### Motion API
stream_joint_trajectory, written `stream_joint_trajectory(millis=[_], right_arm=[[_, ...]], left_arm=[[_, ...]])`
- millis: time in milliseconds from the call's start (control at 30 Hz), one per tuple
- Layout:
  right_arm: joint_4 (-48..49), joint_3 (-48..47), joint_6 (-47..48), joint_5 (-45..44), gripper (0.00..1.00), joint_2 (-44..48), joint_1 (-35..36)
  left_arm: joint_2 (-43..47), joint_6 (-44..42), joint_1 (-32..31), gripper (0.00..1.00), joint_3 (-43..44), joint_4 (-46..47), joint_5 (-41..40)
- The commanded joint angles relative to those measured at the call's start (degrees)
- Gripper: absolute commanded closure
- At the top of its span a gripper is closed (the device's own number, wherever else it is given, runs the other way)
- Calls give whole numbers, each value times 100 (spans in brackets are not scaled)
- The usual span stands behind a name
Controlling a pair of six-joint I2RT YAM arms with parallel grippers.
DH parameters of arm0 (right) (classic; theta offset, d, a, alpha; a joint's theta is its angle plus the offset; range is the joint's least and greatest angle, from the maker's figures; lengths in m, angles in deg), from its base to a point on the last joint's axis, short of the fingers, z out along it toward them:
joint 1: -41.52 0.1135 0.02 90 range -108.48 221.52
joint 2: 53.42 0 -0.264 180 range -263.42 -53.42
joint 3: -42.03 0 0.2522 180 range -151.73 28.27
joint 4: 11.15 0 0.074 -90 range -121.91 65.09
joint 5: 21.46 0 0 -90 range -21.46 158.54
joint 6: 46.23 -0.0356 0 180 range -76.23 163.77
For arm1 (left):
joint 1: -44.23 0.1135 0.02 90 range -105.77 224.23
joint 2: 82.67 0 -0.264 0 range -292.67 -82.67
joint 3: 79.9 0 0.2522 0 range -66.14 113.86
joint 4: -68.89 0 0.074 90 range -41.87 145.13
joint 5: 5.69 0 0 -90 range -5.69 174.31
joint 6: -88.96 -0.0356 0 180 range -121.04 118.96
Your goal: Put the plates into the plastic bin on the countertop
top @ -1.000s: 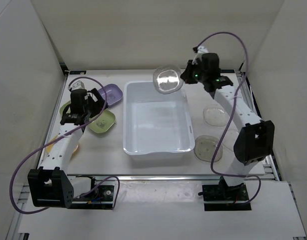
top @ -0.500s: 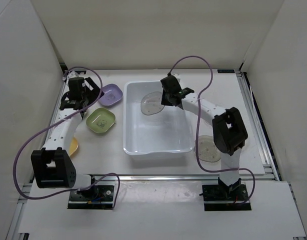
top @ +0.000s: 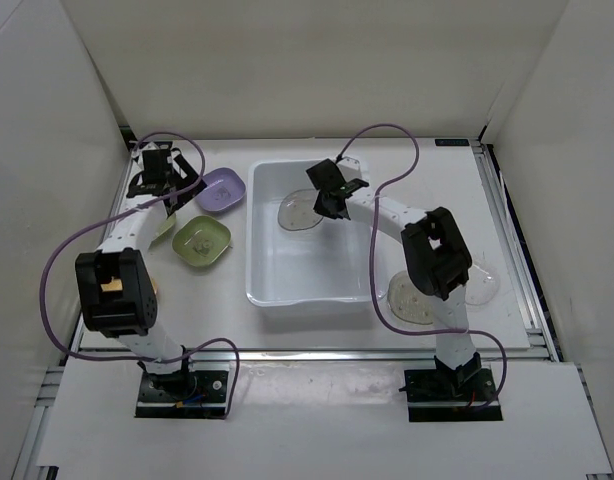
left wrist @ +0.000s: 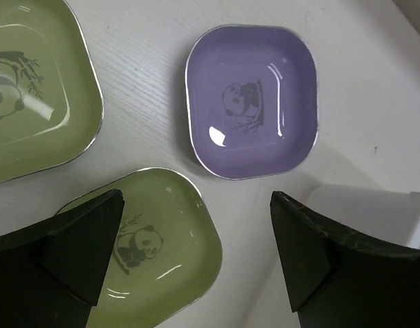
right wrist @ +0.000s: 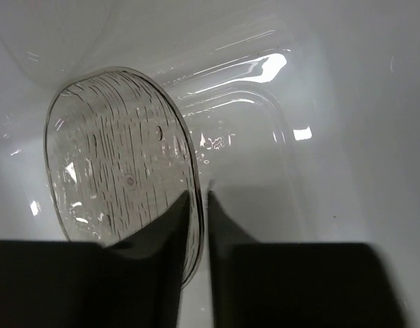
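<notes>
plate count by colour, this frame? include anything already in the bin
purple plate: 1
green plates: 2 (second one)
clear plates: 3; one in the bin, pinched by the right gripper, and two on the counter right of the bin, the last part-hidden by the arm
orange plate: 1, part-hidden under the left arm
Total: 7
</notes>
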Motion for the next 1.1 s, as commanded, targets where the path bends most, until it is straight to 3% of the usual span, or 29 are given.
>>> stream_joint_trajectory(millis=[0,67,100,200,400,433,533,900,1067], right_arm=[[-67,-251,-158,-202,73,88,-40],[-95,-251,-123,-61,56,158,-14],[-60,-199,17,-17,43,281,-14],[28,-15,263,115,32,684,3],[571,205,1177,782,28,1388,3],[678,319,1440,1096,17,1633,3],[960,565,1722,1275,1,2055,3],[960,908,2374,995,1,3410,-391],[785,1268,2303,651,1,3884,-375]], left_arm=[[-146,-288,73,1,208,139,204],[-270,-359,143,1,243,244,371],[-340,-377,178,1,270,244,476],[-612,-473,249,2,436,350,791],[-1236,-790,249,6,953,508,952],[-1342,-799,284,7,1025,508,899],[-1711,-790,284,12,1280,447,899],[-2800,-842,284,22,2088,174,723],[-3144,-860,275,36,2343,174,723]])
